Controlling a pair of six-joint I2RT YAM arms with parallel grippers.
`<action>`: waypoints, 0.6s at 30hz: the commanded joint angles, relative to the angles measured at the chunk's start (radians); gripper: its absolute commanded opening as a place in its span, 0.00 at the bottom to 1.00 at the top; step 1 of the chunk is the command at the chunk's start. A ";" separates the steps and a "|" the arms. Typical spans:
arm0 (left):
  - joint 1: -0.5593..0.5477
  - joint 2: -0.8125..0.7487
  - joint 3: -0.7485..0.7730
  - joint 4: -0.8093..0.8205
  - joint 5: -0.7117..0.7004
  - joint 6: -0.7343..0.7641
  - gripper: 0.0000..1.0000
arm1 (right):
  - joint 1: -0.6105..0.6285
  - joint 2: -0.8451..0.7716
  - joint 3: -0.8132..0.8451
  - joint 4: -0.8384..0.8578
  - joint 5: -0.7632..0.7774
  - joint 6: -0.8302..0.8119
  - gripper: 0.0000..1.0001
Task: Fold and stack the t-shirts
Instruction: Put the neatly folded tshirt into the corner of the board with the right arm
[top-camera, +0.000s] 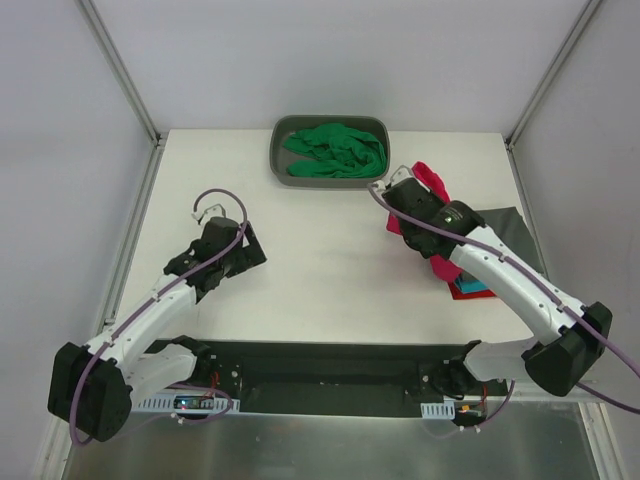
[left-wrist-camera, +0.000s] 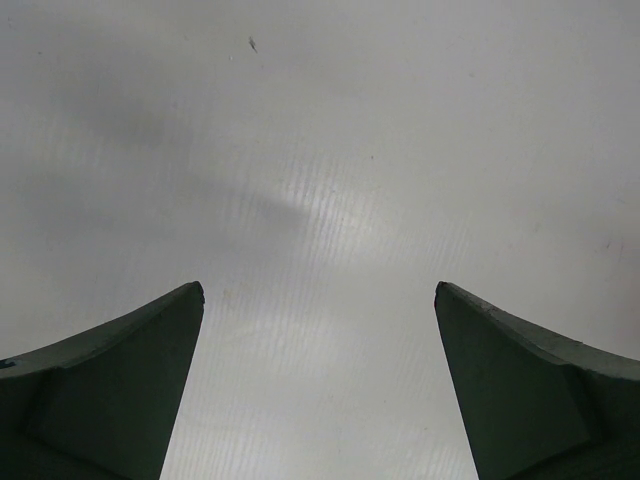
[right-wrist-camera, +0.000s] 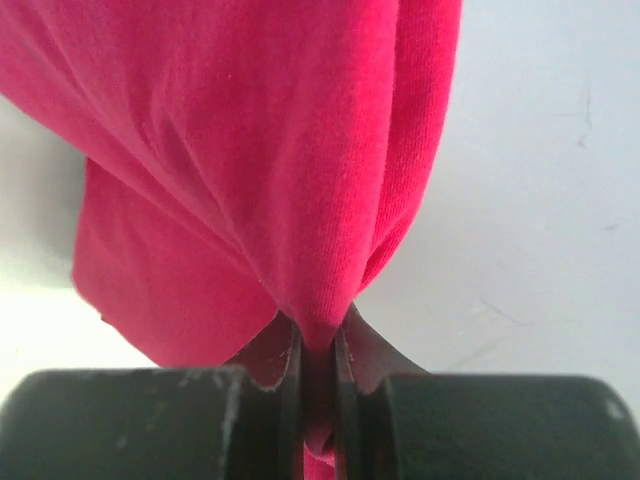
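My right gripper (right-wrist-camera: 318, 330) is shut on a pinched fold of the crimson-pink t-shirt (right-wrist-camera: 250, 150), which hangs bunched from the jaws above the white table. From above, this gripper (top-camera: 408, 212) is at the right back of the table, and the crimson-pink t-shirt (top-camera: 432, 182) trails down toward a pile. That pile holds a dark grey t-shirt (top-camera: 505, 225) and a teal t-shirt (top-camera: 472, 290). A bright green t-shirt (top-camera: 335, 150) lies crumpled in the tub. My left gripper (left-wrist-camera: 320, 290) is open over bare table, at the left (top-camera: 218, 260) in the top view, holding nothing.
The grey plastic tub (top-camera: 278, 150) stands at the back middle of the white table (top-camera: 320, 250). Metal frame posts rise at the back corners. A black strip with both arm bases runs along the near edge.
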 joint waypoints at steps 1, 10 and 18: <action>0.014 -0.048 -0.002 -0.021 -0.051 0.005 0.99 | -0.008 -0.035 0.103 -0.098 0.082 -0.058 0.01; 0.014 -0.042 -0.003 -0.023 -0.068 0.007 0.99 | -0.106 -0.042 0.260 -0.220 -0.014 0.014 0.01; 0.016 -0.023 0.000 -0.023 -0.075 0.007 0.99 | -0.288 0.007 0.251 -0.235 -0.123 0.073 0.01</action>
